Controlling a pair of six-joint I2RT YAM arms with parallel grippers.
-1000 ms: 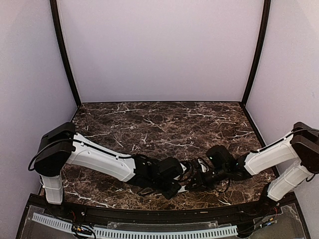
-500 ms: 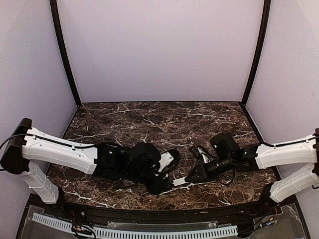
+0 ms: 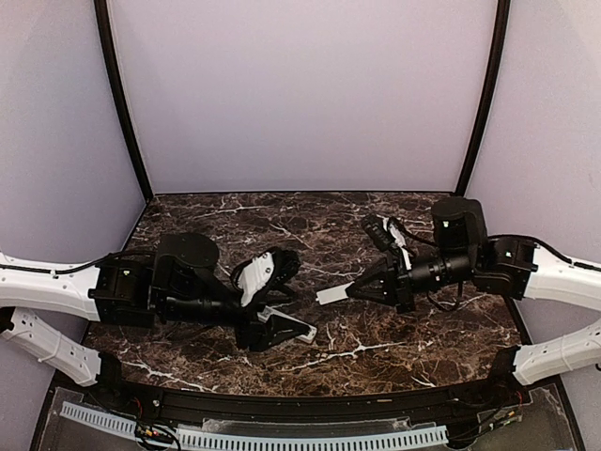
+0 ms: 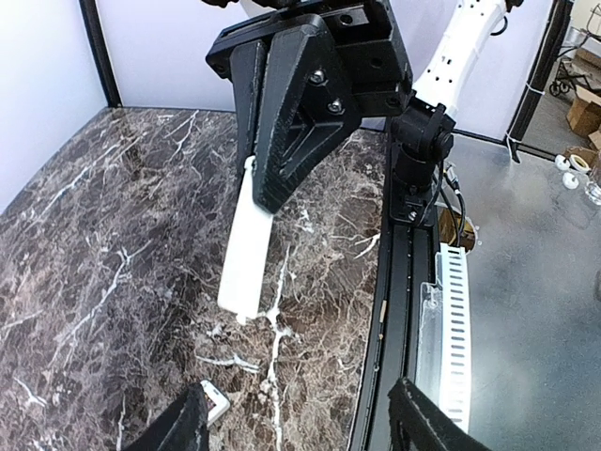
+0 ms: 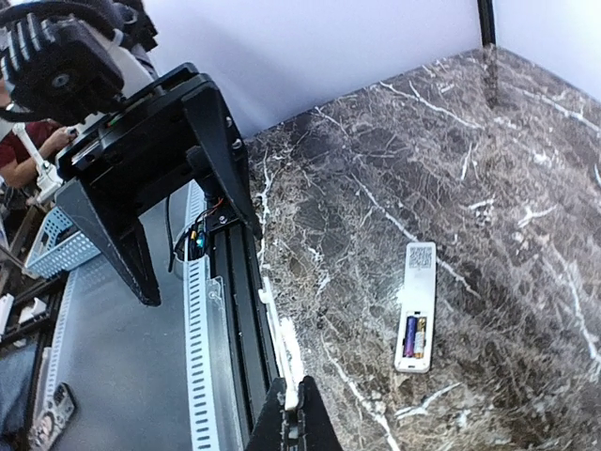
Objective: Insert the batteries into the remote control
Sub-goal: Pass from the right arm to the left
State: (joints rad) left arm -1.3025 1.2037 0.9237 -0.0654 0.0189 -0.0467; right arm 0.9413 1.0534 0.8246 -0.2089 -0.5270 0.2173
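- On the dark marble table, near its front edge, the remote control is lying flat with its open recess facing up
- Its long axis is running roughly parallel to the front rail, left to right across the table; the recess end is pointing toward the right arm's side and the printed end toward the left arm's side
- Inside the recess the batteries are sitting side by side, lengthwise along the remote control; one is showing blue and the other yellowish
- The left gripper is hanging well above the remote control with its jaws spread wide and nothing between them; in the left wrist view one end of the remote control is showing on the table low between the two fingers, closer to this one
- No finger is touching the remote control in the right wrist view
- The right gripper is hovering off the table, near the remote control but apart from it, with its jaws pressed together and pinching one end of a flat white strip
- The strip is sticking out past the fingertips toward the left gripper, its free end hanging in the air
- Count: one remote control, two batteries, one flat white strip, two grippers
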